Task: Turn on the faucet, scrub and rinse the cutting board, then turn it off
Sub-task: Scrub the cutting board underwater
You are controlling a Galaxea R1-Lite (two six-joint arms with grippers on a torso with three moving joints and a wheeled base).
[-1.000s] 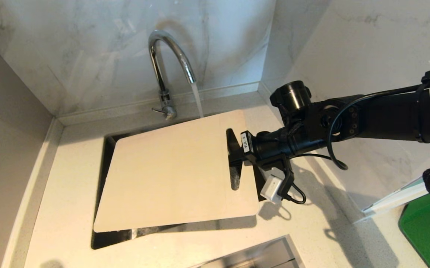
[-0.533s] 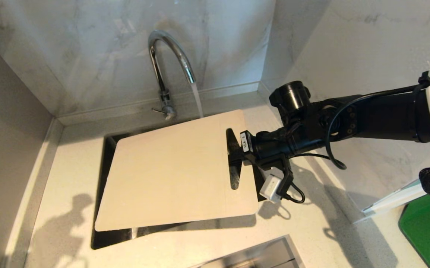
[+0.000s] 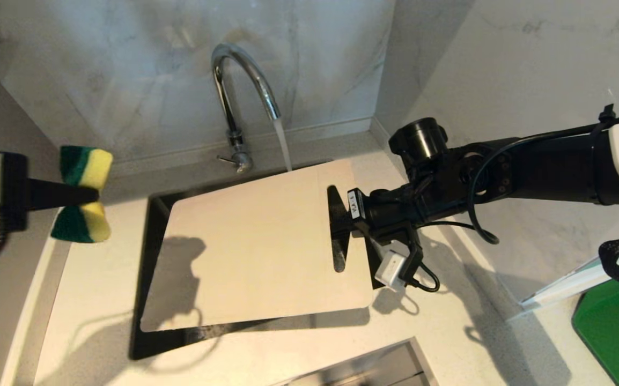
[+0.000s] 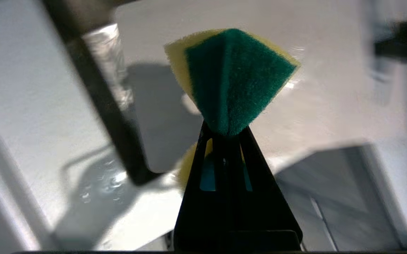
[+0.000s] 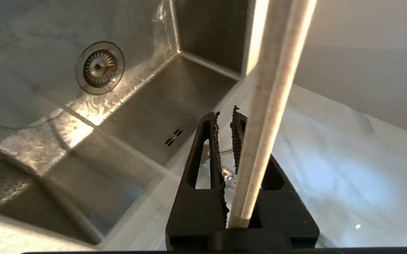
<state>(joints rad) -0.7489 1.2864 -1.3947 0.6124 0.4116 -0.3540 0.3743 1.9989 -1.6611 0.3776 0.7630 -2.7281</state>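
The chrome faucet [image 3: 240, 86] runs a thin stream of water [image 3: 284, 145] down behind the far edge of the pale beige cutting board [image 3: 266, 241]. The board is held tilted over the sink [image 3: 151, 279]. My right gripper [image 3: 341, 225] is shut on the board's handle-slot end; in the right wrist view the board's edge [image 5: 274, 88] runs up beside the right gripper [image 5: 225, 114]. At the far left, my left gripper [image 3: 95, 195] is shut on a green-and-yellow sponge [image 3: 87, 161], apart from the board. The left wrist view shows the sponge [image 4: 231, 74] pinched in the left gripper [image 4: 226, 132].
Marble walls close in behind and on the right. A bright green mat [image 3: 615, 327] lies at the right edge beside a white ledge [image 3: 583, 279]. A steel basin [image 3: 374, 367] shows at the bottom. The sink's drain [image 5: 99, 67] sits below the board.
My left arm has swung in from the left with the sponge, and its shadow now falls on the board. The right arm and board have stayed put; water keeps running.
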